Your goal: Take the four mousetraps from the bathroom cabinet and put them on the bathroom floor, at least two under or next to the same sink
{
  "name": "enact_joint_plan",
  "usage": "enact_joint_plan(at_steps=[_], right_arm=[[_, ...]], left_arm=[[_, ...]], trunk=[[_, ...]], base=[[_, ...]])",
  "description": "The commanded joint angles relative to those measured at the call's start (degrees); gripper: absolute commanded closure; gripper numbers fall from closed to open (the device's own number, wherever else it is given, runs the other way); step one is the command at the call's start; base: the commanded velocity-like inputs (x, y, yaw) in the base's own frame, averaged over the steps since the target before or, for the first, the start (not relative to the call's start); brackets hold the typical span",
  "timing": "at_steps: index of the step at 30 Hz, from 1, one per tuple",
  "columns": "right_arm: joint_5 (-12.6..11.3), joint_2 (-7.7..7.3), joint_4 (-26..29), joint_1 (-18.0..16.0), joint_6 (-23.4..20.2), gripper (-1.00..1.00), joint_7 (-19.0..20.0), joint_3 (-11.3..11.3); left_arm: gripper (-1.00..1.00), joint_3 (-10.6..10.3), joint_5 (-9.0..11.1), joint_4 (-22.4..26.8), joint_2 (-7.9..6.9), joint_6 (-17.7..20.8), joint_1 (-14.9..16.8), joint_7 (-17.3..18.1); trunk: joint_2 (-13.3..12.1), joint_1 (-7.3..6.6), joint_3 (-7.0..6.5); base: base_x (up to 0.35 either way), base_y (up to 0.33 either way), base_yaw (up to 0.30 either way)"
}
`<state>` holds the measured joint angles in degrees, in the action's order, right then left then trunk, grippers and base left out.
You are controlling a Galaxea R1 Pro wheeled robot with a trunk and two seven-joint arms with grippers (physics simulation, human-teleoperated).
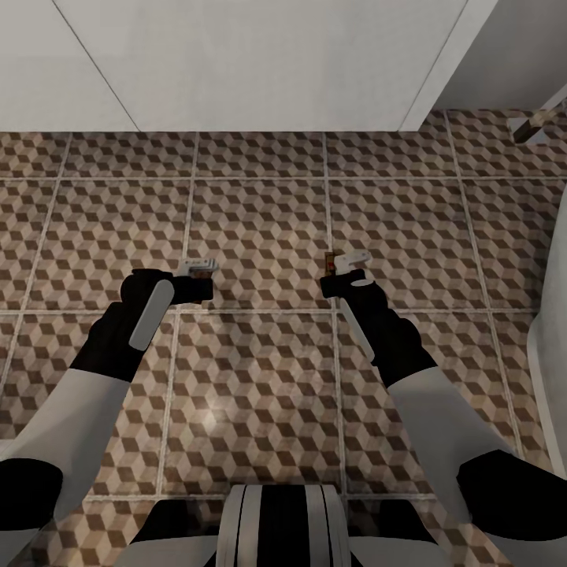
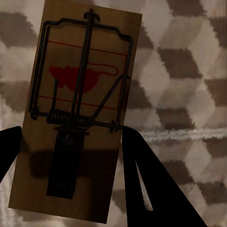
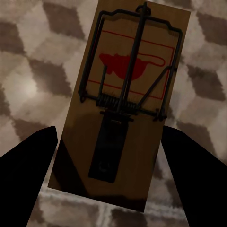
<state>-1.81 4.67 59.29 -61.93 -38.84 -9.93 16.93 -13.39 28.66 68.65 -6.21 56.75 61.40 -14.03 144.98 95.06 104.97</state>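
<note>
Gripping mousetrap (image 2: pixel 75 118) | left end effector (image 1: pixel 201 266) | right end effector (image 1: pixel 340 260) clamps another mousetrap (image 3: pixel 127 104) | bathroom floor (image 1: pixel 268 228) below

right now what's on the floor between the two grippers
Only bare patterned floor tile in the head view; the left gripper and right gripper each hold a mousetrap.

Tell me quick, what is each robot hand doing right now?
Left tool: closed on a mousetrap, held above the bathroom floor.
Right tool: closed on another mousetrap, also above the floor.
</note>
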Motion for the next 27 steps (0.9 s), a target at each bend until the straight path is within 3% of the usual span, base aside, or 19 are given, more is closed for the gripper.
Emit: enact_joint_plan(at_steps=[1, 27], right_arm=[[-0.2, -0.01, 0.0, 0.0, -0.3, 1.00, -0.3, 0.1], [-0.3, 0.00, 0.0, 0.1, 0.0, 1.00, -0.2, 0.1]], left_arm=[[1.00, -0.2, 0.4, 0.1, -0.08, 0.2, 0.0, -0.6], [1.00, -0.3, 0.4, -0.1, -0.20, 0.1, 0.0, -0.6]], trunk=[[0.0, -0.01, 0.03], [0.0, -0.01, 0.03]], base=[[0.000, 0.000, 0.000], [0.083, 0.023, 0.000]])
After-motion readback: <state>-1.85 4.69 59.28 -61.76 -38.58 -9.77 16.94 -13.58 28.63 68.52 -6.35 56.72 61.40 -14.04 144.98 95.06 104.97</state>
